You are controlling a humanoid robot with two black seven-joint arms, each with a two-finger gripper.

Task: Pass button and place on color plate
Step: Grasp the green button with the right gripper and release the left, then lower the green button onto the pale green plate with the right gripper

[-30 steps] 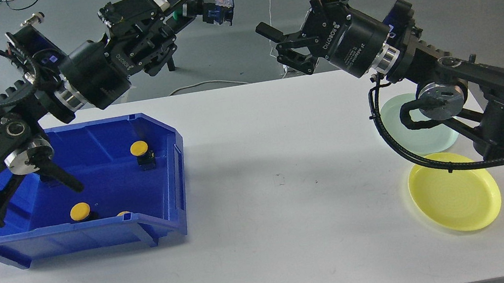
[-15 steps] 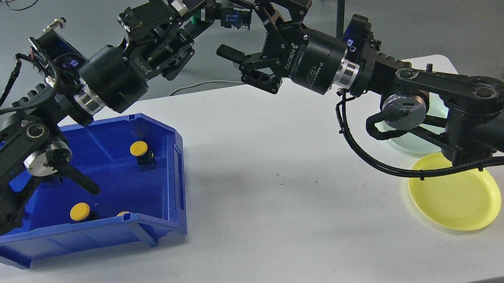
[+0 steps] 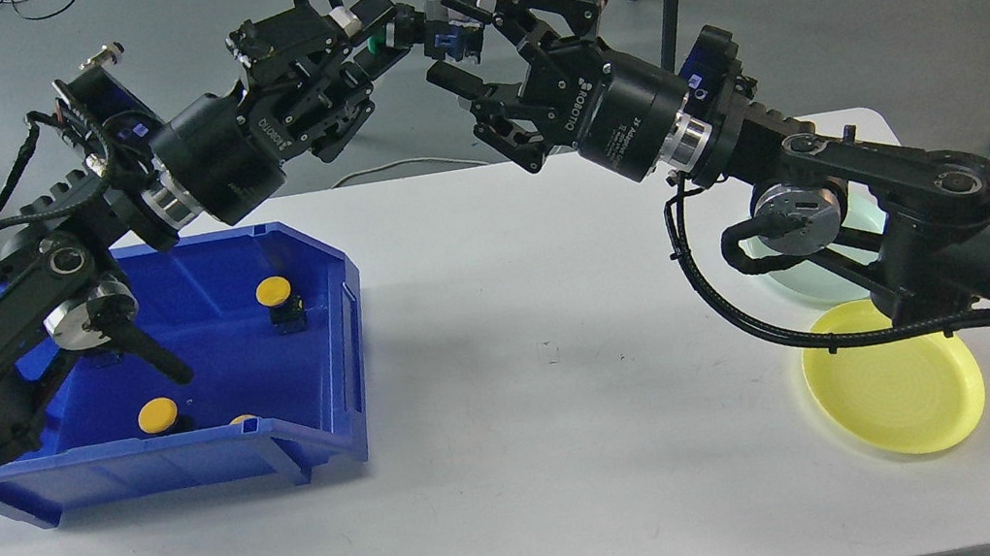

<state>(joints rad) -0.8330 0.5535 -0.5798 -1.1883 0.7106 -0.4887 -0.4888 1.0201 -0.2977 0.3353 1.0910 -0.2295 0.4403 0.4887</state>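
Note:
My left gripper [image 3: 404,31] is shut on a green-capped button [image 3: 442,39] with a blue and black body, held high above the table's far edge. My right gripper [image 3: 459,40] is open, its fingers standing around the button's body, one above and one below. I cannot tell whether they touch it. The yellow plate [image 3: 895,390] lies at the right front of the white table [image 3: 562,464]. A pale green plate [image 3: 813,274] lies behind it, mostly hidden by my right arm.
A blue bin [image 3: 320,422] stands at the left and holds yellow-capped buttons [image 3: 273,291], [image 3: 156,415], and a third [image 3: 242,420] half hidden by the front wall. Black stand legs rise behind the table.
My right gripper has swung left from the right side to the button, its open fingers now around it. My left gripper has shifted slightly, still holding the button.

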